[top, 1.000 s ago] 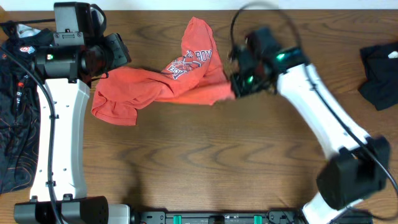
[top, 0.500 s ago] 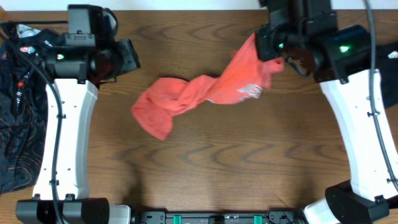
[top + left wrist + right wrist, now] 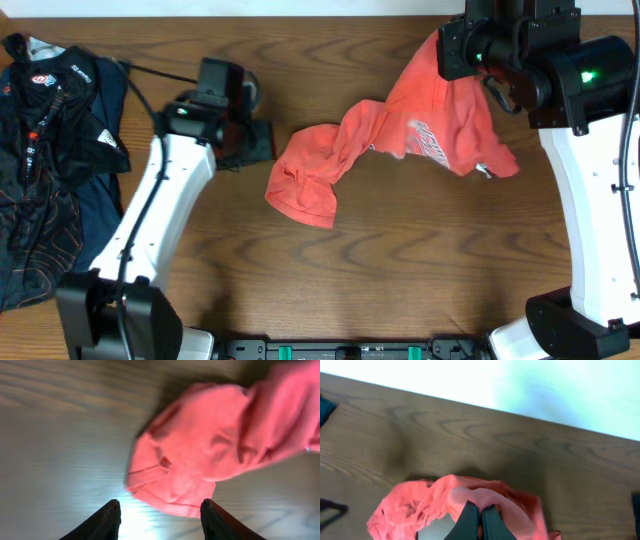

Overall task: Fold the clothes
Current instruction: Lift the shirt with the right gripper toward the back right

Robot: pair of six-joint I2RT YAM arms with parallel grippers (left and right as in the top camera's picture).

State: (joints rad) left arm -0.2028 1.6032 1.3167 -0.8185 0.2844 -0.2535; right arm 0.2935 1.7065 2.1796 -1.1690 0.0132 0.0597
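Overhead, the T-shirt hangs pinched in the pressed-together right end effector; its long axis runs down-left from there to the bench; the spread, empty left end effector sits just beside that low end.

A wooden table fills nearly the whole overhead view, dark brown, with long wavy grain running from 9 to 3 o'clock. At 12 o'clock its far edge meets a narrow pale strip; whether that is wall or floor cannot be told. From the right wrist the same pale ground lies beyond the table edge, bright and washed out, faintly green. A heap of dark clothes lies on the table at 9 o'clock. Light falls from above: soft shadows lie on the wood, and in the left wrist view a white glare sits on the boards at 6 o'clock.
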